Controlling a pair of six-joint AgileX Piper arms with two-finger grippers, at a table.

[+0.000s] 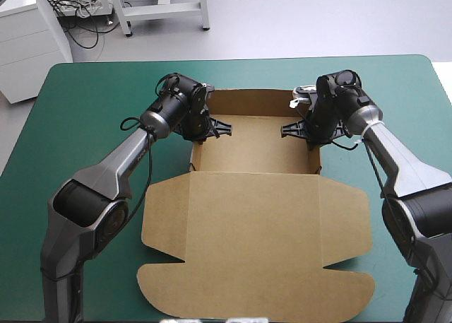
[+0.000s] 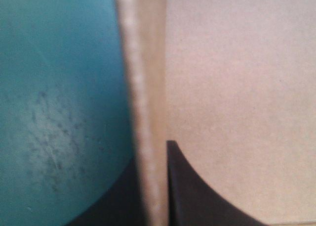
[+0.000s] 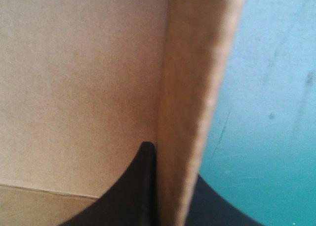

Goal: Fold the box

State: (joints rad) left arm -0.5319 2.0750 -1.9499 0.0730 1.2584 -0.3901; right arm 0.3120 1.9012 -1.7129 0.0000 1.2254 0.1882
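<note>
The box (image 1: 254,224) sits on the teal-green worktop (image 1: 92,97), walls up, lid flat. The left tool (image 1: 203,130) pinches its left wall, the right tool (image 1: 311,130) its right wall. I think only the lid is left to do

box (image 2: 145,87) wall blurred, outer finger (image 2: 114,206) half hidden

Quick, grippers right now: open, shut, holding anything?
Left gripper: shut on the box, at its left wall.
Right gripper: shut on the box, at its right wall.
</note>
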